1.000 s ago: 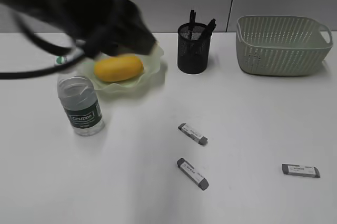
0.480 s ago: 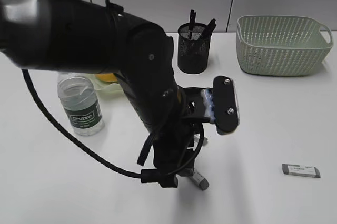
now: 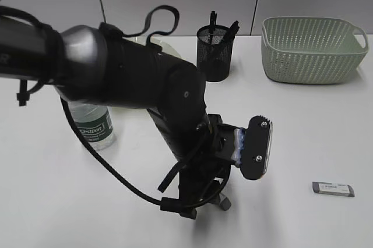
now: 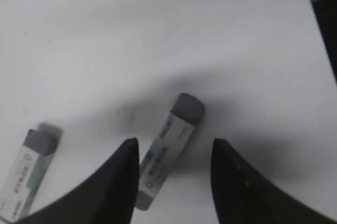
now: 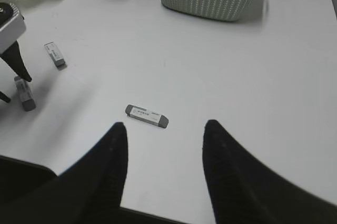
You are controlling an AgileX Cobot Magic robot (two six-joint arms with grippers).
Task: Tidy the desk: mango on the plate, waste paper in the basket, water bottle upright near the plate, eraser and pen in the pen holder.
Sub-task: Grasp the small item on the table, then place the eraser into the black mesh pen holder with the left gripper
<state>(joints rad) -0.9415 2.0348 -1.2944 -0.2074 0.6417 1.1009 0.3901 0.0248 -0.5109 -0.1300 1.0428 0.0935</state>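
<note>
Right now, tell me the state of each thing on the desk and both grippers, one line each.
Left gripper: open, straddling an eraser, not gripping.
Right gripper: open, empty, above the desk.
Near eraser: flat on the desk, between the left jaws.
Second eraser: flat, beside it.
Third eraser: flat, alone.
Water bottle: upright.
Pen holder: upright, pens inside.
Basket: upright; contents not visible.

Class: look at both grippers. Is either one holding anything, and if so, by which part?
Nothing is held. The left gripper stands open over an eraser lying on the desk; the right gripper is open and empty.
</note>
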